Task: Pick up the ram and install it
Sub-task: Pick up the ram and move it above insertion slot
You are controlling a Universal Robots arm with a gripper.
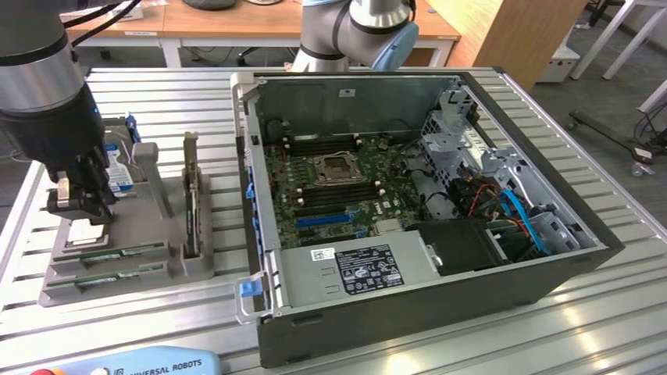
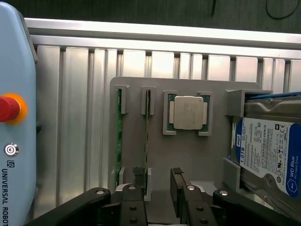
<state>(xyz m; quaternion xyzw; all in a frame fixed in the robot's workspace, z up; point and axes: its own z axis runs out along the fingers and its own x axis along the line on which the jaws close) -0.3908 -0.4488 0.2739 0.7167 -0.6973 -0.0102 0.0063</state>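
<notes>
Gripper partly open above the gray holder on the bench, at the exterior view's left; the ram stands on edge in its slot, beneath the gripper

This is a robotics lab or workshop. A Universal Robots arm stands by a slatted aluminium tabletop. The tabletop carries an open desktop computer case with its motherboard bare, a grey parts holder, and a teach pendant with a red emergency-stop button. Wooden desks stand behind.
</notes>
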